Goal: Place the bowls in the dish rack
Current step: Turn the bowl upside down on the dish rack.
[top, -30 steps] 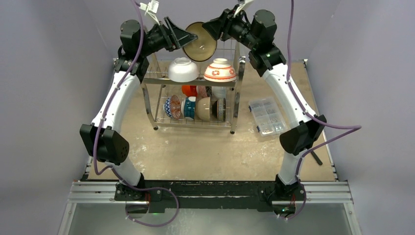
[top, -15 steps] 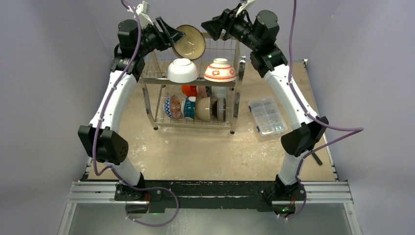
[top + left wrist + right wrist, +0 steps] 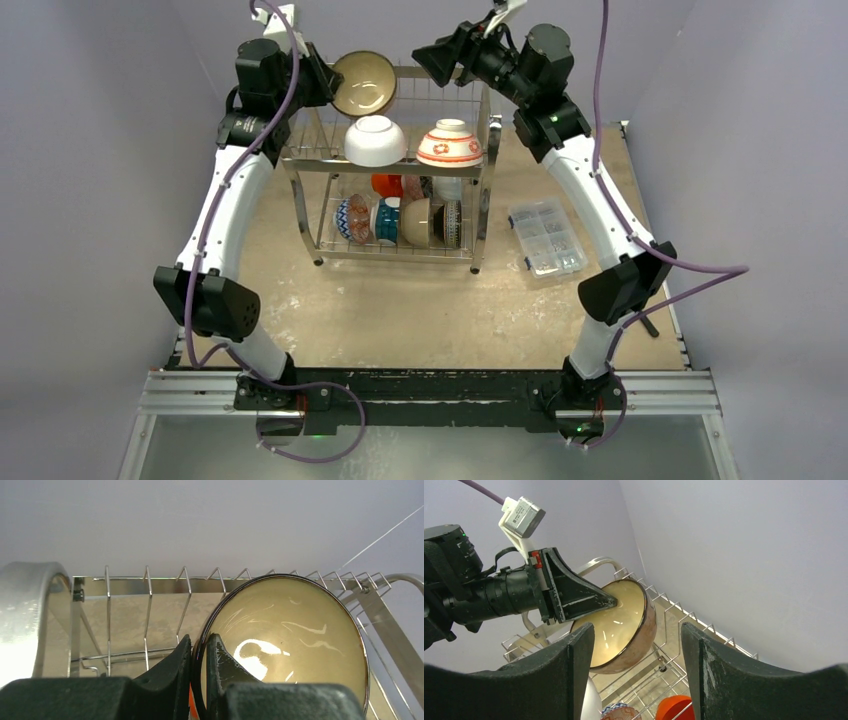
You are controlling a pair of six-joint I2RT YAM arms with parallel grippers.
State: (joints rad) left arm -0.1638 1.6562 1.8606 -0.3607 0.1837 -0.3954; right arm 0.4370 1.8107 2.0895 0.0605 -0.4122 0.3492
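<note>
Left hand [image 3: 200, 647] astride tan bowl [image 3: 295, 645] rim, clearest in wrist view

Robotics lab test cell: plain grey enclosure walls [image 3: 90, 150], silver alu. extrusion base rail [image 3: 190, 392], scuffed tan tabletop [image 3: 420, 310].

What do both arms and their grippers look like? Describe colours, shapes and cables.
The left arm and right arm have curved white links between boxy black joint housings. A purple cable loops along each. The left gripper and right gripper are black, with wedge-shaped fingers. A small white module sits on the left wrist.
</note>
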